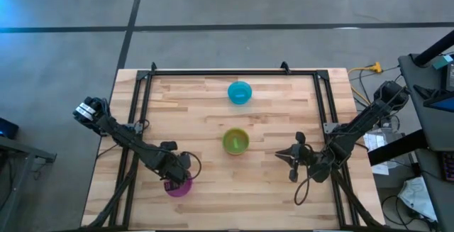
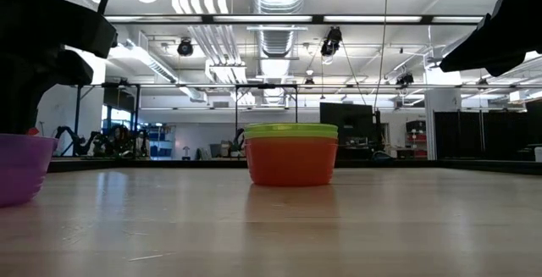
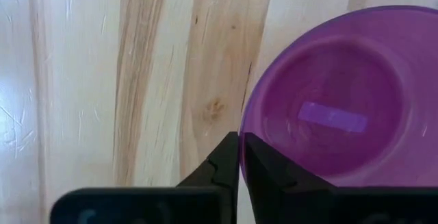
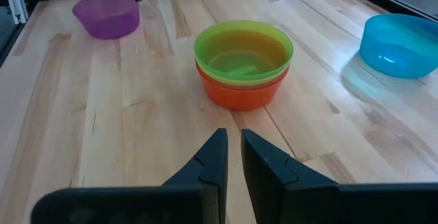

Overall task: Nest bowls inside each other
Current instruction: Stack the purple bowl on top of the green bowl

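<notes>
A purple bowl (image 1: 180, 187) (image 3: 328, 107) stands near the table's near-left edge. My left gripper (image 1: 172, 177) (image 3: 239, 142) is shut on its rim. A green bowl (image 1: 235, 141) (image 4: 243, 49) sits nested in an orange bowl (image 4: 236, 90) (image 2: 290, 163) at the table's middle. A blue bowl (image 1: 240, 92) (image 4: 400, 42) stands alone toward the far edge. My right gripper (image 1: 278, 154) (image 4: 233, 142) hovers shut to the right of the stack, pointing at it. No yellow or pink-magenta bowl shows on its own. My left gripper pinches the purple bowl's rim (image 3: 243, 118) on the side facing the left arm. One finger (image 3: 263, 166) is inside the bowl and the other finger (image 3: 220, 166) is outside, coming from above. The bowl stays upright, and in the right wrist view it looks set on the table.
A black metal frame (image 1: 234, 71) runs along the table's far edge and down both sides. Bare wood lies between the purple bowl and the stack, and between the stack and the blue bowl. Cables and equipment sit off the table's right side.
</notes>
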You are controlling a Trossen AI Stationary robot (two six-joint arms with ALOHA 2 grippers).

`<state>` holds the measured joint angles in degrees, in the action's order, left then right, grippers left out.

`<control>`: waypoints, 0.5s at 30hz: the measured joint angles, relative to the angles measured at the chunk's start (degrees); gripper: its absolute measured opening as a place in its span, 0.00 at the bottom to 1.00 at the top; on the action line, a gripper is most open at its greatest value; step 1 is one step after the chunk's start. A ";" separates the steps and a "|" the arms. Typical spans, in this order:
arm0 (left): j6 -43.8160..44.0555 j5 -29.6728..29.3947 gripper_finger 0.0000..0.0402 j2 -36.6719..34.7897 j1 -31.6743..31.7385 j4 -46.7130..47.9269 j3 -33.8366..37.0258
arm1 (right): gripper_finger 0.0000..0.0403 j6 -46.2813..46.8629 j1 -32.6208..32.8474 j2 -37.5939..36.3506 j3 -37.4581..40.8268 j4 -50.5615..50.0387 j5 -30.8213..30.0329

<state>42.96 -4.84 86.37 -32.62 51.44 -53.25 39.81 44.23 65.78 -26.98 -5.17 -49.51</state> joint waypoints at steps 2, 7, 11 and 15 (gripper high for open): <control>-0.11 0.04 0.00 -0.02 0.00 0.00 0.00 | 0.09 0.00 0.00 0.00 0.00 0.00 0.00; -0.30 0.13 0.00 -0.13 0.02 0.04 0.00 | 0.09 0.00 0.00 0.00 0.00 0.01 -0.01; -1.27 0.33 0.00 -0.98 0.71 2.77 -1.36 | 0.09 0.00 0.00 0.00 0.00 -0.02 -0.01; -3.18 0.37 0.00 -2.67 2.02 7.84 -4.57 | 0.09 0.00 0.00 0.00 0.00 0.00 -0.01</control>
<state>39.78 -4.47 83.70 -30.60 59.28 -57.82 39.81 44.23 65.78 -26.98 -5.18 -49.52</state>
